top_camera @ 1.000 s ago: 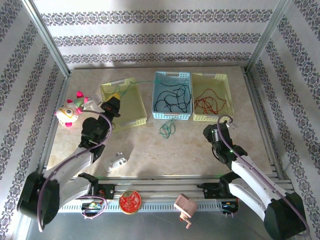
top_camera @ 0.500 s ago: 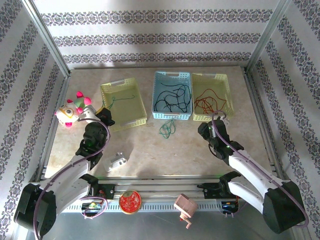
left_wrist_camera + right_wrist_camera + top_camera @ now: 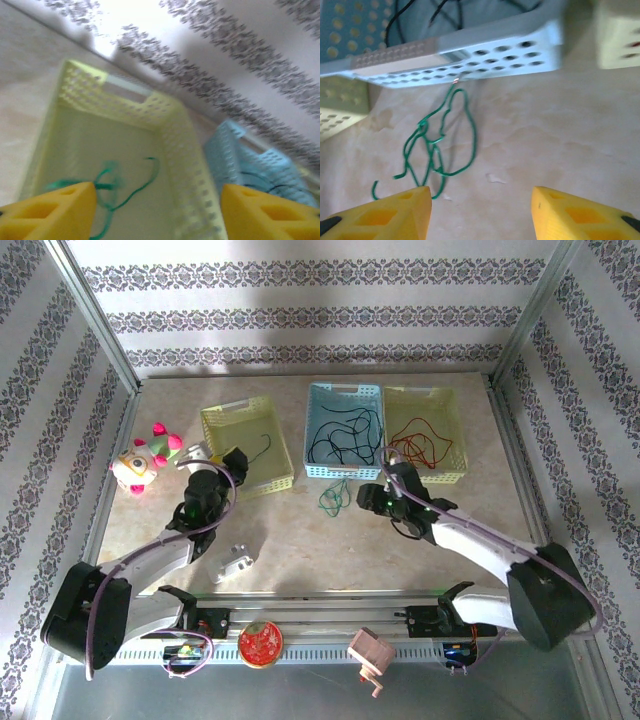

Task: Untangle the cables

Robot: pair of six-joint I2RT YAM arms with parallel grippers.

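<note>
A loose green cable [image 3: 335, 497] lies tangled on the table in front of the blue basket [image 3: 345, 468]; in the right wrist view the green cable [image 3: 437, 145] sits just ahead of my left fingertip. My right gripper [image 3: 380, 498] [image 3: 480, 215] is open beside it, holding nothing. Another green cable [image 3: 262, 445] [image 3: 120, 187] lies inside the left yellow basket [image 3: 285, 472]. My left gripper [image 3: 230, 462] [image 3: 157, 215] stands open at that basket's near left corner. Black cables [image 3: 345, 435] fill the blue basket, and red cables [image 3: 418, 447] lie in the right yellow basket [image 3: 425, 477].
A plush toy [image 3: 140, 462] sits left of the left yellow basket. A small white object [image 3: 235, 562] lies near the front left. A red round item [image 3: 260, 643] and a pink object [image 3: 370, 650] rest on the front rail. Metal frame posts border the table.
My left gripper came down and opened over the yellow basket, with a green cable lying inside. My right arm swung left and forward to the green cable on the table.
</note>
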